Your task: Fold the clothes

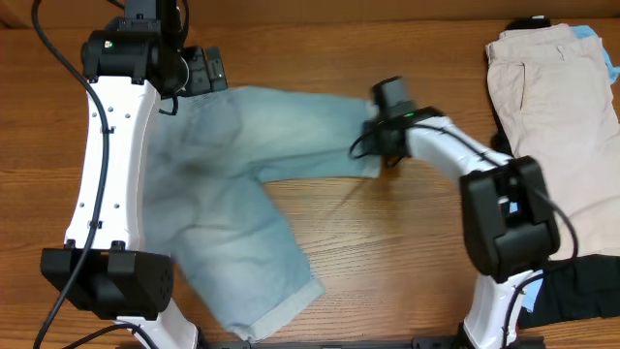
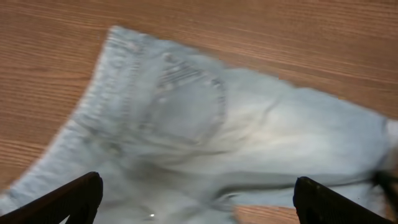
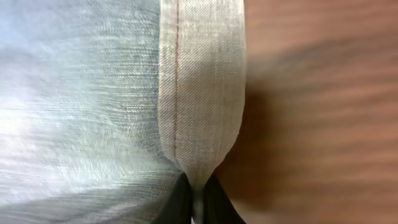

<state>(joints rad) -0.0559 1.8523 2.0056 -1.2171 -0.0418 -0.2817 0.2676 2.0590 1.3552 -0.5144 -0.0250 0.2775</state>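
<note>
The faded light-blue denim shorts lie spread on the wooden table, one leg reaching right, the other toward the front. My right gripper is shut on the hem of the right leg, pinching the folded edge between its fingertips. My left gripper hovers open over the waistband corner at the back left. In the left wrist view the stitched back pocket and waistband lie below the wide-apart fingers, which hold nothing.
Beige shorts lie folded at the right on top of a black garment, with a sky-blue piece showing at the back right corner. Bare wooden table lies between the denim and the pile.
</note>
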